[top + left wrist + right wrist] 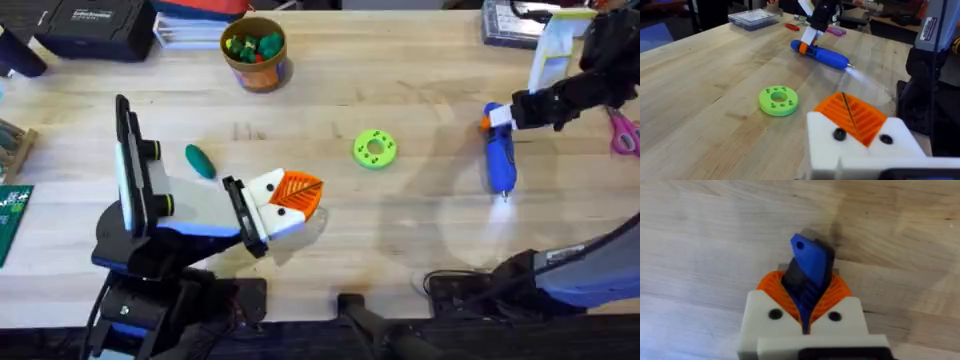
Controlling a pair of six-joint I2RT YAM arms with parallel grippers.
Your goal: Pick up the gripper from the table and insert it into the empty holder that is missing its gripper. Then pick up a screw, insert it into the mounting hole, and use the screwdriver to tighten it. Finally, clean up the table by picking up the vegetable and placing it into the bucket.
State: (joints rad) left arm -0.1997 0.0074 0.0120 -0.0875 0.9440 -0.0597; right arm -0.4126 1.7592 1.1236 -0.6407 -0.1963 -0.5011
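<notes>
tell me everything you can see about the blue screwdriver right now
The bright blue pen-shaped plastic screwdriver lies flat on the pale wooden table, at the right, with a thin metal bit at the end nearer the arm bases, where a light glows on the wood. The right end effector has its orange ribbed pads closed around the rear end.

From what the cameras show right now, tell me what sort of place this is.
Likely a robotics lab or workshop bench. A wooden table carries a blue electric screwdriver, a green circuit board at its edge, and a black equipment case at the back, with cluttered workbenches visible behind in the left wrist view.
</notes>
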